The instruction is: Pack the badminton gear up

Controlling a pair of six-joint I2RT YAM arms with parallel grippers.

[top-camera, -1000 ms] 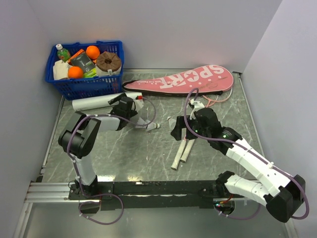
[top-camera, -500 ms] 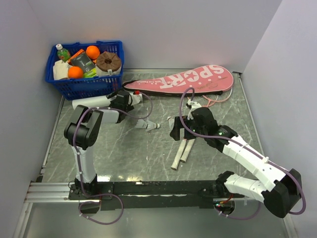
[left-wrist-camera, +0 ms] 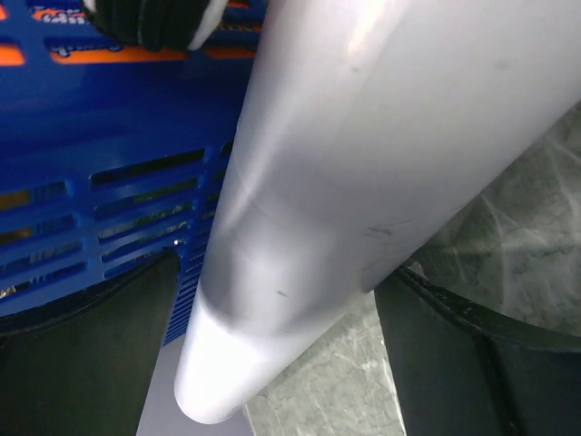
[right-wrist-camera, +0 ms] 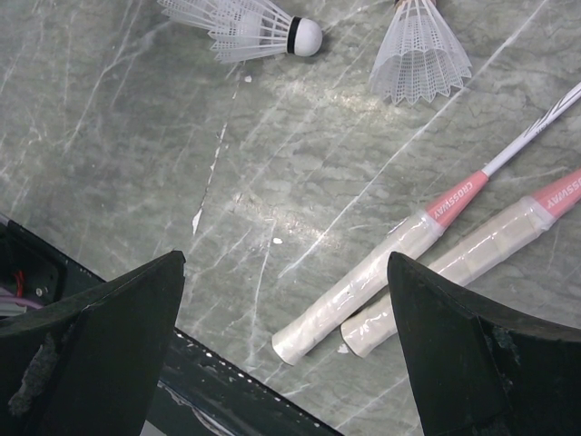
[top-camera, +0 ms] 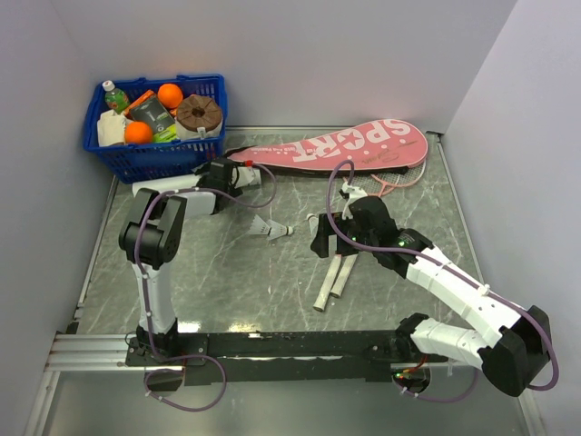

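Straddling the half-hidden long white tube (left-wrist-camera: 381, 136), left tool (left-wrist-camera: 286, 272) spread wide; right tool (right-wrist-camera: 286, 263) wide, empty.

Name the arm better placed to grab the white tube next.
Left. The left gripper straddles the white tube, jaws open; the right gripper hovers open above the racket handles, well away.

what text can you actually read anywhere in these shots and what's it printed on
"SPORT": large white letters on the pink racket case.
"CROSSWAY": pink collar of one racket, right wrist view; the second racket has lettering cut off by the frame edge.
Small print under "SPORT" and labels on items in the blue basket: too small to read.
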